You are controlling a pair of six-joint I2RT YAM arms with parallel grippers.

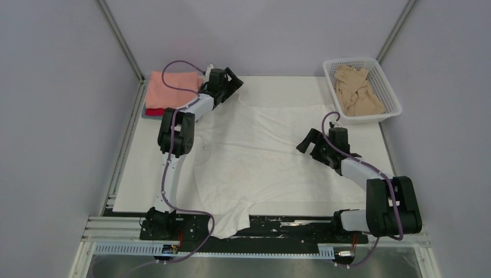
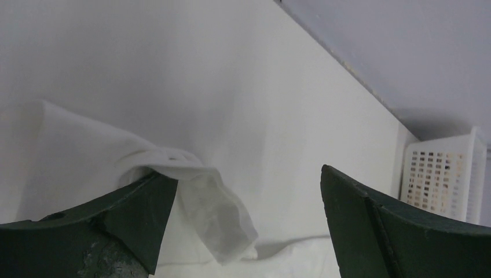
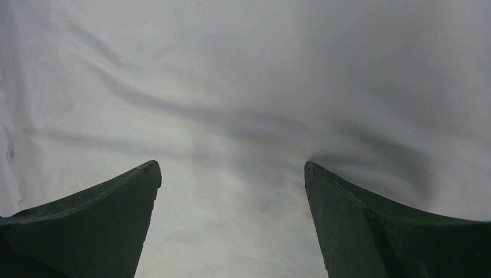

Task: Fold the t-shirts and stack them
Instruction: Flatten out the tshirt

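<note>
The white shirt (image 1: 260,150) lies spread on the counter (image 1: 140,174), one bit hanging off the near edge. My left jaws are wide apart at its far corner, cloth draped over one side. My right jaws gape above the shirt, holding nothing. I think I should pinch that corner fully, then fold slowly, keeping it flat.

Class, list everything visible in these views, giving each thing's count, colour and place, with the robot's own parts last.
white t-shirt: one, white, spread across mid-table.
folded t-shirts: at least two, salmon-pink over red, stacked at far-left corner.
beige t-shirt: one, beige, crumpled in the basket.
basket: one, white lattice, far-right corner.
table: one, white.
left fingers: two, dark, apart, at the white t-shirt's far-left edge.
right fingers: two, dark, apart, over its right side.
</note>
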